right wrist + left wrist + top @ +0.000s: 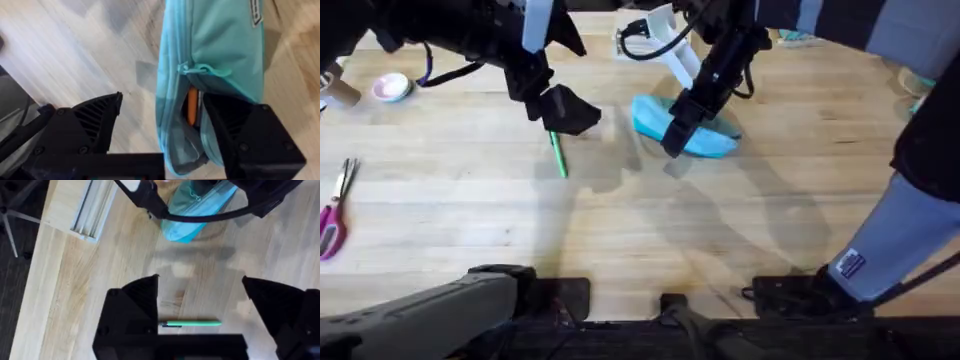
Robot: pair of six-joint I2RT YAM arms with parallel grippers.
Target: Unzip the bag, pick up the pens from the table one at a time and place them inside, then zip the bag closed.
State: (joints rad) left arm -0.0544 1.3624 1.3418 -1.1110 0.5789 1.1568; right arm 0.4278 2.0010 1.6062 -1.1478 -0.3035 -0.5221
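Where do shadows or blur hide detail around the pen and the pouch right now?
Overhead: the left gripper hangs over the top of the green pen; soft arm shadows cross the table below the pouch. Left wrist: pen sharp, pouch partly behind the other arm. Right wrist: pouch close and slightly soft, its open slit dark, something orange inside.

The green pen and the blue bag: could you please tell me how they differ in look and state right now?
The green pen is a thin, stiff stick; the blue bag is a broad, soft pouch. The pen lies free well below the left gripper's open fingers, while the right gripper straddles the bag's unzipped edge. Both rest on the table.
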